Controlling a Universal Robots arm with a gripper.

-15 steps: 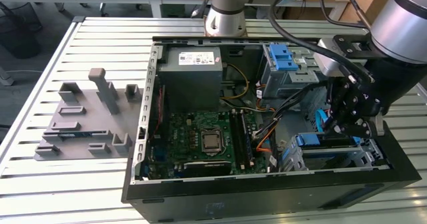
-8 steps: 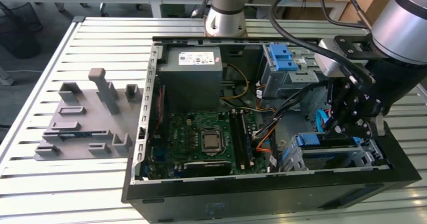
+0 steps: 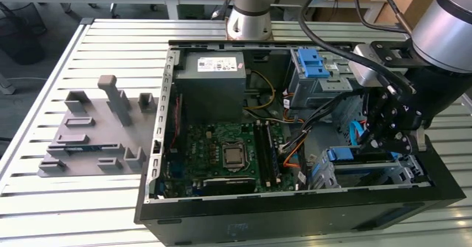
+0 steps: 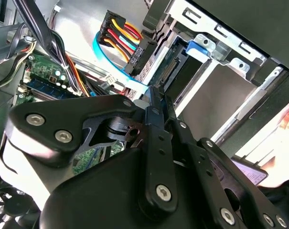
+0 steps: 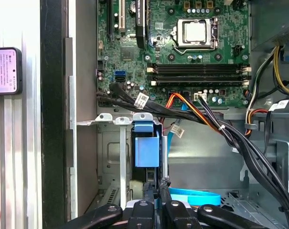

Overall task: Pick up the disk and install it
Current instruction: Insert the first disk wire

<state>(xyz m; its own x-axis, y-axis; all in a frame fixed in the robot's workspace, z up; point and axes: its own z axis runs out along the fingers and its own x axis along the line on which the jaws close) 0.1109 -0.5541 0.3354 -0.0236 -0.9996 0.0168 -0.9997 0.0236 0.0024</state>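
Disk (image 5: pixel 146 150) stands edge-up in its bay beside the pressed-together gripper (image 5: pixel 156 186), inside the computer case (image 3: pixel 295 214) on a slatted metal table (image 3: pixel 81 214).

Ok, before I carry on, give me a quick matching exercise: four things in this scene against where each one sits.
Things:
1. disk
2. grey fixture
3. grey metal box
4. CPU socket

Places:
A. on the slatted table, outside the case
B. in the drive bay, exterior view's lower right
C. on the green motherboard
D. inside the case, nearest the arm's base

Pairs: 1-B, 2-A, 3-D, 4-C
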